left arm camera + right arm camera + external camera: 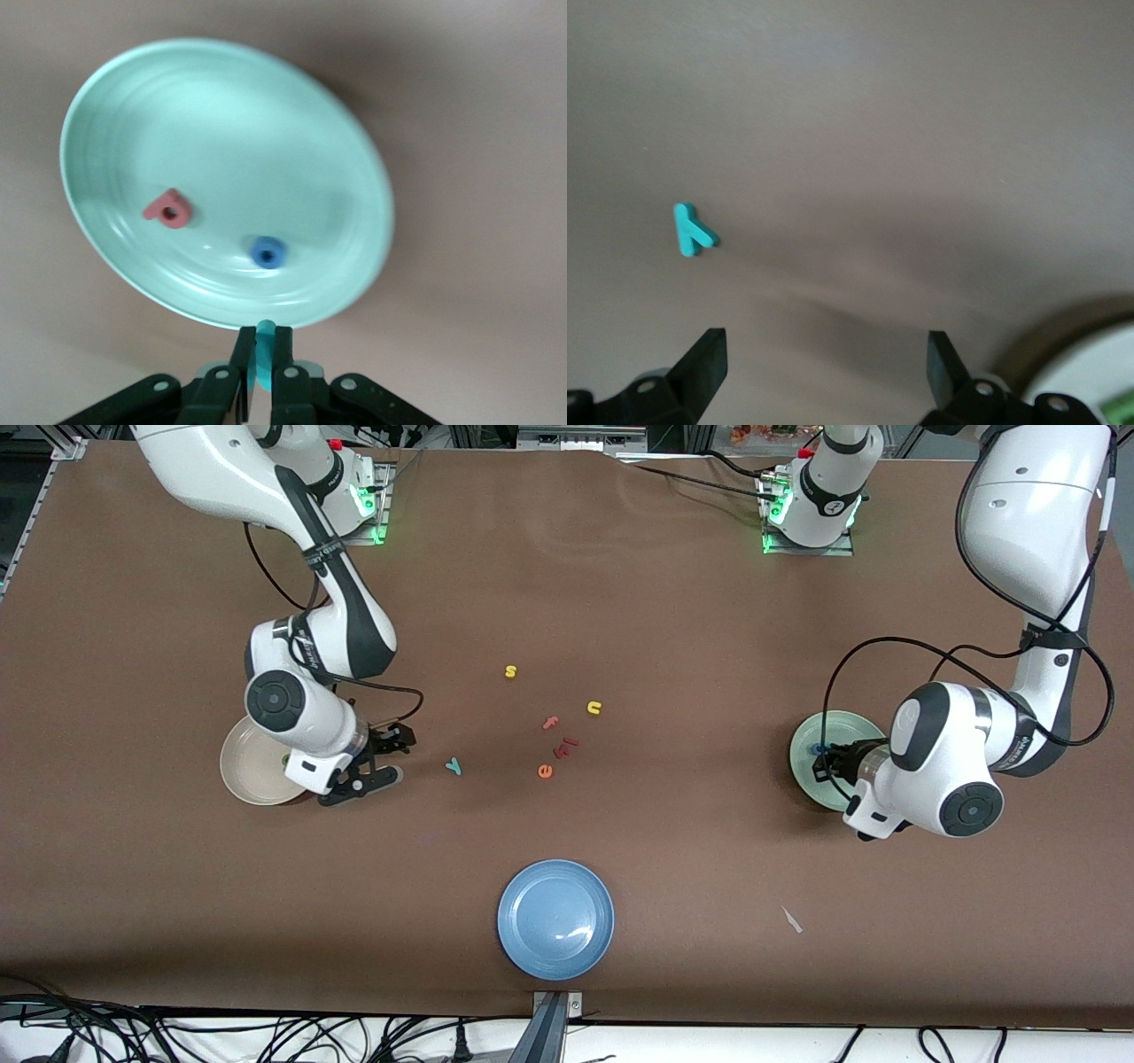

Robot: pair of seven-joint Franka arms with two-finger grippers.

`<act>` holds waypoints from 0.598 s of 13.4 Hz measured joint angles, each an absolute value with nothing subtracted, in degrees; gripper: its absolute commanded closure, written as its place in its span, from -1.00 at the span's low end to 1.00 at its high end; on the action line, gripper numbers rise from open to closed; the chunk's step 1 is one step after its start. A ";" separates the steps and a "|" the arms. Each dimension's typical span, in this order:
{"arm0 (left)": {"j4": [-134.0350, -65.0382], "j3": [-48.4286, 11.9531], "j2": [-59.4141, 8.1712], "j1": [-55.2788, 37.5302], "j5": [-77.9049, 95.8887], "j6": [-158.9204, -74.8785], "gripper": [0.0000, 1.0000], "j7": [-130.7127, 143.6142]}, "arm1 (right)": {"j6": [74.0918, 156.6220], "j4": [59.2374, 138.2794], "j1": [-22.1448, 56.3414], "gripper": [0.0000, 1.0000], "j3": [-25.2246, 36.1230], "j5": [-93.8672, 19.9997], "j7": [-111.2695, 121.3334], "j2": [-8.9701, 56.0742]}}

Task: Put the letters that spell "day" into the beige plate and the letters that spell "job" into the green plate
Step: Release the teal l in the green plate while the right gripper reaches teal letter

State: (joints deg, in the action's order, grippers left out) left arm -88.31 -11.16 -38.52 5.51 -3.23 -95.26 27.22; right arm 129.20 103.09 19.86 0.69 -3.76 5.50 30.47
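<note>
The small teal foam letter y [454,766] is seen a little left of the middle of the front picture, flat on the brown table [673,850], just to the right of the right gripper [383,755]. That gripper is spread wide with nothing in it, and it hangs by the edge of the round cream-beige plate [250,766] at the left. In the right wrist picture the y [693,230] sits left of the middle, up past the two black fingertips [707,356], with its long leg slanted. The right arm is much closer to it than the left arm. No other thing is in the way. The left gripper [263,356], at the bottom of its wrist picture, is pinched tight on a small teal foam piece [264,354] over the rim of the round mint-green plate [354,150]. A red-pink foam letter [168,209] and a blue foam ring [267,252] are already in that plate. A yellow s [510,671], a yellow n [594,708], a pink f [551,723] and an orange e [545,771] are scattered near the middle, and a round blue plate [555,919] is low in the picture.
</note>
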 measured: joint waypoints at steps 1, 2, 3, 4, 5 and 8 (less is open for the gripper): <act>-89.97 -11.16 -38.52 6.11 -4.02 -95.60 1.00 25.92 | 129.31 102.13 19.97 -1.00 0.07 -3.76 5.50 31.50; -91.50 -11.16 -38.52 6.74 -4.42 -96.09 1.00 24.77 | 129.74 101.45 20.28 -1.00 -0.35 -3.76 5.53 32.36; -92.76 -11.16 -38.53 7.39 -4.46 -96.73 1.00 23.60 | 130.55 101.08 20.78 -1.00 -0.57 -3.74 5.56 33.08; -93.73 -11.14 -38.54 8.06 -4.46 -97.25 1.00 22.76 | 131.82 100.94 21.45 -1.00 -0.69 -3.74 5.56 33.75; -94.40 -11.15 -38.54 8.64 -4.46 -97.71 0.98 22.25 | 133.22 100.92 22.19 -1.00 -0.74 -3.67 5.57 34.41; -95.00 -11.16 -38.73 9.36 -4.46 -98.07 -0.31 21.71 | 136.66 100.88 24.56 -1.00 -0.78 -1.04 5.61 36.17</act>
State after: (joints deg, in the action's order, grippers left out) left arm -95.00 -11.16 -38.73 9.36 -4.46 -98.07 21.71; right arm 136.66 100.88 24.56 -0.78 -1.04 5.61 36.17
